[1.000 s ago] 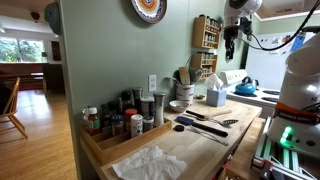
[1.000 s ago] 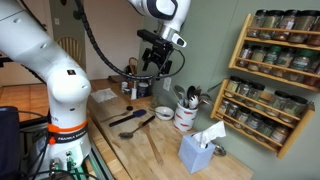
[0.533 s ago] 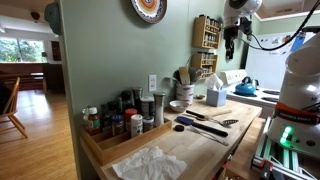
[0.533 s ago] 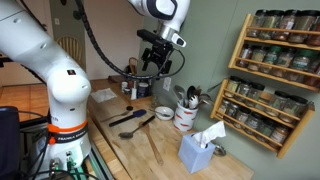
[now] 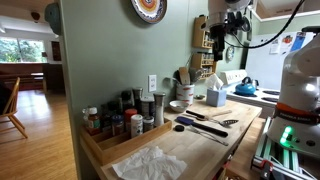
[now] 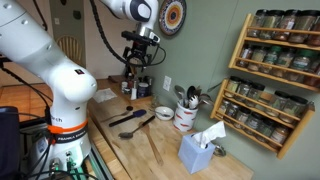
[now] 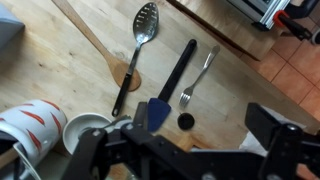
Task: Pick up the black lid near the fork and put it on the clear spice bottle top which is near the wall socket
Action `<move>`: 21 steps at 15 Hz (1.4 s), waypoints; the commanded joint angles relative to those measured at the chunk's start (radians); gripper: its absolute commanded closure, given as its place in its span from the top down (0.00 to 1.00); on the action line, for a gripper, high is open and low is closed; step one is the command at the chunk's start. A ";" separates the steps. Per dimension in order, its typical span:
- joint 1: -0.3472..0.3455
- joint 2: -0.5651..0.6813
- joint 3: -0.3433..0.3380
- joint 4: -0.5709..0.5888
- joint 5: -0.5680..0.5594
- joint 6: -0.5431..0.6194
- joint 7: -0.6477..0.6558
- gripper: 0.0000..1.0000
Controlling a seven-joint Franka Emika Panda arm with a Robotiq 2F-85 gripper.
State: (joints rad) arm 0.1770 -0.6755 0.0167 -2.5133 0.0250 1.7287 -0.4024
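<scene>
In the wrist view the small round black lid (image 7: 185,121) lies on the wooden counter just below the tines of a silver fork (image 7: 200,72) and beside a blue spatula head (image 7: 160,112). My gripper (image 7: 185,150) is open and empty, high above the lid, its fingers spread to either side. In both exterior views the gripper (image 5: 222,38) (image 6: 136,68) hangs well above the counter. Spice bottles, one with a clear top (image 5: 159,105), stand in a wooden tray (image 5: 105,146) below the wall socket (image 5: 152,83). Which bottle lacks a lid I cannot tell.
A slotted spoon (image 7: 144,25), a wooden spoon (image 7: 100,50) and a black spatula handle (image 7: 180,68) lie near the fork. A striped utensil crock (image 6: 185,115), a white bowl (image 6: 163,113), a tissue box (image 6: 200,150) and a wall spice rack (image 6: 275,80) stand nearby.
The arm has swung sideways along the counter toward the spice tray end; the gripper stays high, open and empty.
</scene>
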 commanded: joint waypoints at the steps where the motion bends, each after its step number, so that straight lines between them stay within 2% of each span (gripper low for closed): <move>1: 0.094 0.071 0.065 0.011 -0.006 0.124 -0.047 1.00; 4: 0.152 0.122 0.079 0.004 -0.004 0.307 -0.118 1.00; 6: 0.173 0.129 0.009 -0.050 0.042 0.468 -0.225 1.00; 7: 0.156 0.119 0.068 -0.011 0.005 0.372 -0.122 1.00; 9: 0.154 0.142 0.034 -0.027 0.023 0.444 -0.189 1.00; 11: 0.151 0.146 0.021 -0.029 0.028 0.447 -0.211 1.00; 17: 0.166 0.200 0.037 -0.113 0.035 0.536 -0.220 1.00; 21: 0.183 0.268 0.057 -0.193 0.041 0.679 -0.216 1.00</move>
State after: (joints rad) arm 0.3450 -0.4508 0.0549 -2.6483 0.0536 2.3053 -0.6166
